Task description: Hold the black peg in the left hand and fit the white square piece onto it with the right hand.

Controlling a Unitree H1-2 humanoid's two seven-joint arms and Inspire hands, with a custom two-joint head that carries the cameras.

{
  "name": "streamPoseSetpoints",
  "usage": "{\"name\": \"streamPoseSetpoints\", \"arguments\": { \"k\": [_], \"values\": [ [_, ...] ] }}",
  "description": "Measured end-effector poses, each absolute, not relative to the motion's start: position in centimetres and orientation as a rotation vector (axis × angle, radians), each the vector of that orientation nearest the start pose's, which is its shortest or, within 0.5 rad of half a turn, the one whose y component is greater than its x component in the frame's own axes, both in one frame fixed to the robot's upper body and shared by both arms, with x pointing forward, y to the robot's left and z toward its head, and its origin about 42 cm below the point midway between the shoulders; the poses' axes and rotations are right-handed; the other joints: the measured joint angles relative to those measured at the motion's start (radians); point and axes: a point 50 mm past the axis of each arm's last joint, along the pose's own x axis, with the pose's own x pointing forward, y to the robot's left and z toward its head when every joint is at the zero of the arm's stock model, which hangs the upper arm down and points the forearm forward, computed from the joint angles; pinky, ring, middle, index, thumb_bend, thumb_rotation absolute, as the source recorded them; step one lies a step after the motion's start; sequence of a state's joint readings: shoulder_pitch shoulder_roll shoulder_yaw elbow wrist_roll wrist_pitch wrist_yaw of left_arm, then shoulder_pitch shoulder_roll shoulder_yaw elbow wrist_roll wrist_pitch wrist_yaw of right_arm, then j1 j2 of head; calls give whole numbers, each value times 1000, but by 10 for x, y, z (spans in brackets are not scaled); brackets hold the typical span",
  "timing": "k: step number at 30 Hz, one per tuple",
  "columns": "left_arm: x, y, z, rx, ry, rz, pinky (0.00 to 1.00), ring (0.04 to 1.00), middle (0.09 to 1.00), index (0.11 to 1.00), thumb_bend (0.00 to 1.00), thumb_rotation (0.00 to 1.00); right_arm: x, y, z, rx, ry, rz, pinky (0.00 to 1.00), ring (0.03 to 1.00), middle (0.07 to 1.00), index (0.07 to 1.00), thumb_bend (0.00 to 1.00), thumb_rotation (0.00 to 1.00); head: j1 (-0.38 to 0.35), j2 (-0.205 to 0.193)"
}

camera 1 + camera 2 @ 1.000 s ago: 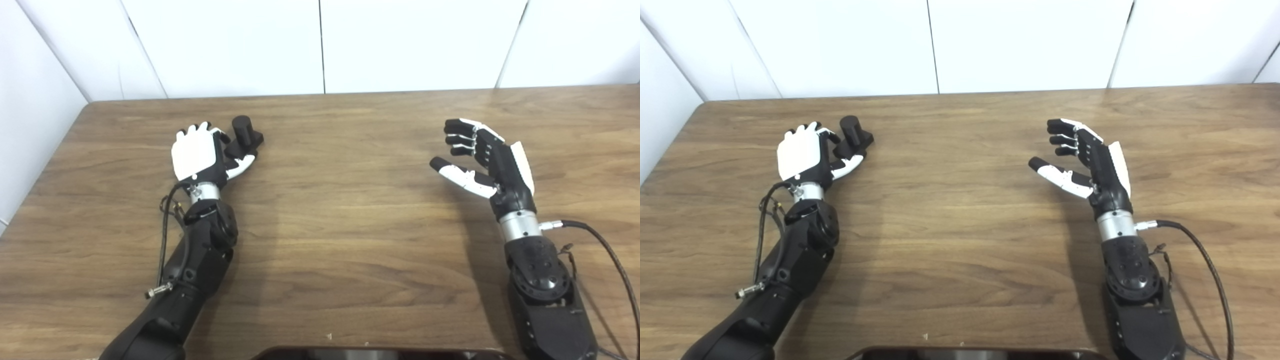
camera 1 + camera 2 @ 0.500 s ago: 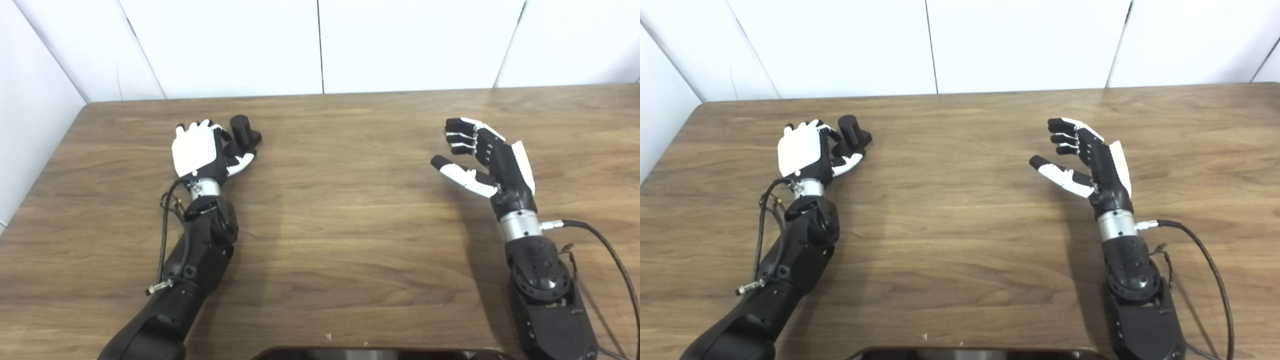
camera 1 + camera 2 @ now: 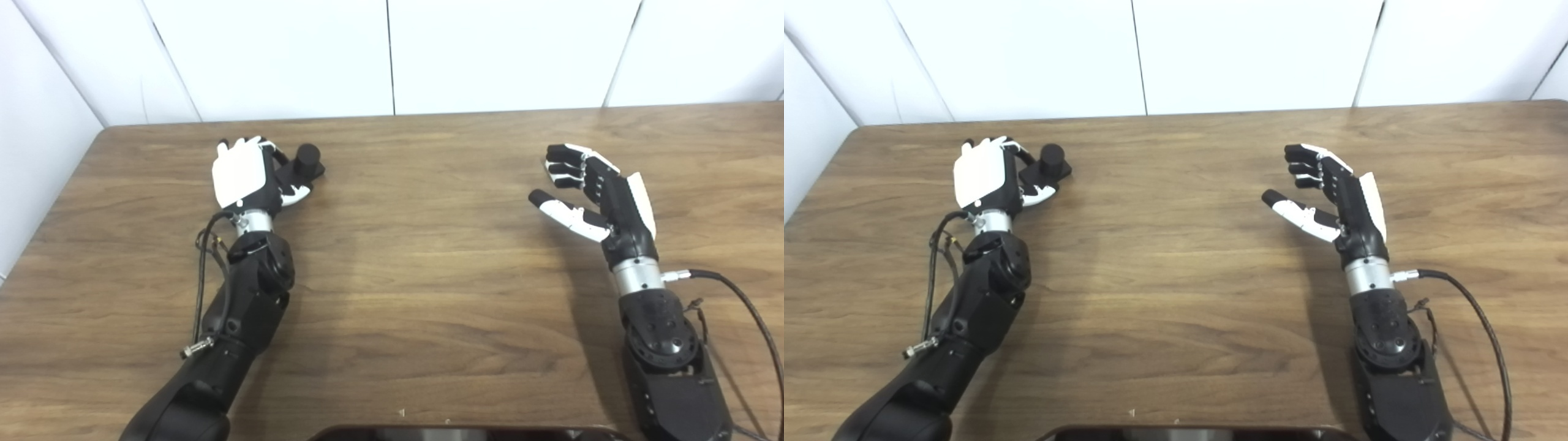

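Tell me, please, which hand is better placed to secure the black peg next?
The left. The left hand is already against the black peg at the far left of the table, fingers curled beside its base. The right hand hangs open and empty, well off to the right.

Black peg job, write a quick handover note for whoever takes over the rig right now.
Left hand: against the black peg at the table's far left; whether it is lifted cannot be told.
Right hand: open, empty, hanging above the table's right side.
White square piece: not in either view.
Done: left hand at the peg.
Left: secure the peg, find the white piece, pick it up with the right hand, fit it on.
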State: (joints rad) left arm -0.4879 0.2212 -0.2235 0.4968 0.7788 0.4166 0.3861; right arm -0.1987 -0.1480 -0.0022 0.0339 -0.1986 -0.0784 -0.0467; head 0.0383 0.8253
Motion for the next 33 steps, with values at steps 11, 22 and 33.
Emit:
{"name": "streamPoseSetpoints", "arguments": {
  "k": [11, 22, 33],
  "values": [
    [428, 254, 130, 1116, 87, 310, 932, 935, 863, 488, 511, 78, 346, -246, 156, -344, -251, -17, 691, 737, 749, 734, 630, 387, -9, 0],
    [407, 242, 132, 1000, 11, 127, 933, 938, 870, 488, 511, 83, 346, -250, 157, -353, -252, -25, 681, 737, 751, 736, 659, 428, -11, -2],
    [382, 218, 134, 991, -80, -45, 973, 962, 897, 489, 509, 88, 347, -251, 158, -351, -253, -27, 677, 737, 751, 736, 623, 380, -26, 2]
  ]
}}
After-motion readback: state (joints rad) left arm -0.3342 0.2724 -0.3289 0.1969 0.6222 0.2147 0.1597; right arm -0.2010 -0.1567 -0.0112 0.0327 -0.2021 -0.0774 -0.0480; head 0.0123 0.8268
